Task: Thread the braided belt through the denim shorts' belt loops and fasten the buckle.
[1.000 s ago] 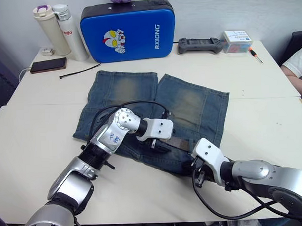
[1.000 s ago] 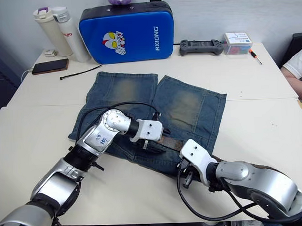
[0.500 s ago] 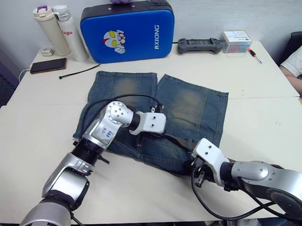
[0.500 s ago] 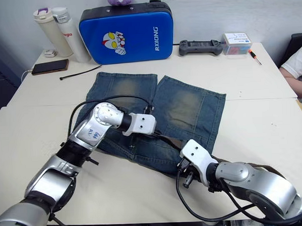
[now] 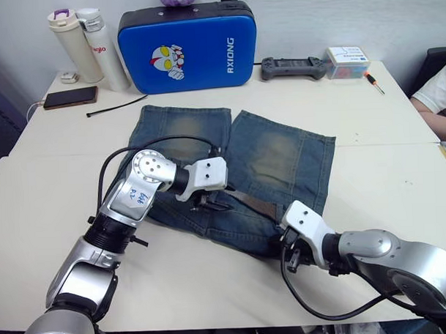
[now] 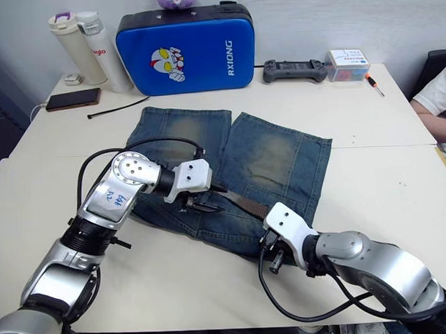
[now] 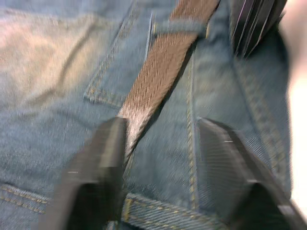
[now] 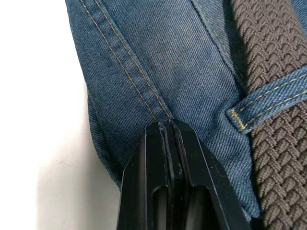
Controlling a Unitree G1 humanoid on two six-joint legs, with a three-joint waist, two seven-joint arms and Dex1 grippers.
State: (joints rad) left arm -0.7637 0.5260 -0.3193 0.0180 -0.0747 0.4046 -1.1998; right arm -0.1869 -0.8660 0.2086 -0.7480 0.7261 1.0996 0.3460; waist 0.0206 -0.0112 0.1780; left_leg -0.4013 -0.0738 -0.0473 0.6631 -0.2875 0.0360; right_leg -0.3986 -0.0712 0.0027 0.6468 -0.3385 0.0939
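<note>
- The blue knee-length denim shorts (image 5: 230, 174) with faded yellowish patches lie flat on the white bench (image 5: 56, 217), waistband toward the near edge, legs pointing far.
- The left end effector (image 7: 163, 143) hovers over the left part of the waistband with its black fingers (image 7: 103, 158) spread wide; the free end of the dark-brown braided belt (image 7: 158, 72) lies between them, touching one finger, not clamped.
- The belt's long axis runs along the waistband, from the left end effector rightward and nearer toward the right end effector (image 5: 288, 242); it passes under a narrow blue denim belt loop (image 7: 180, 25) just beyond the left fingers.
- The right end effector sits at the near right corner of the waistband, fingers pressed together on the denim hem, beside the same loop (image 8: 266, 108) that already carries the belt.
- Judging from this, the left arm is nearer the belt's free end and best placed to pull it leftward.
- Bare bench lies left of the shorts; the near edge is close to both arms.
</note>
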